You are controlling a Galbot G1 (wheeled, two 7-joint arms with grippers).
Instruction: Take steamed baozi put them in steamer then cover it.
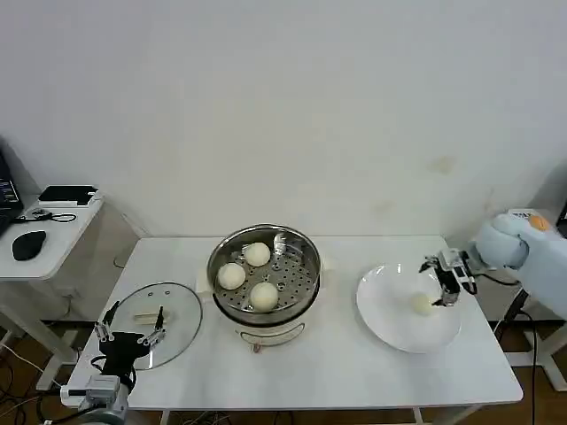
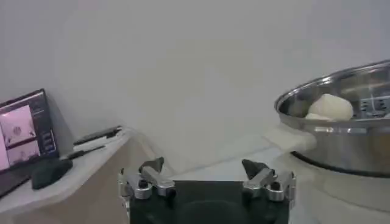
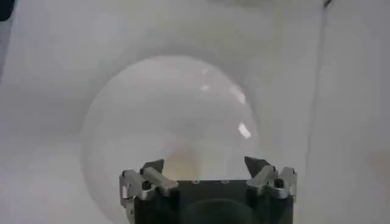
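Inside steamer (image 1: 301,266) three baozi (image 1: 257,254); fourth on plate (image 1: 381,310) beneath spread right gripper (image 1: 446,285)

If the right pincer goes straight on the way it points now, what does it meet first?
Most likely the last baozi on the white plate. The open right pincer points down at the bun, which lies between its fingers in the wrist view, though depth is unclear.

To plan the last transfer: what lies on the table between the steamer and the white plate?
Nothing: in the head view, bare table separates the steamer from the plate.
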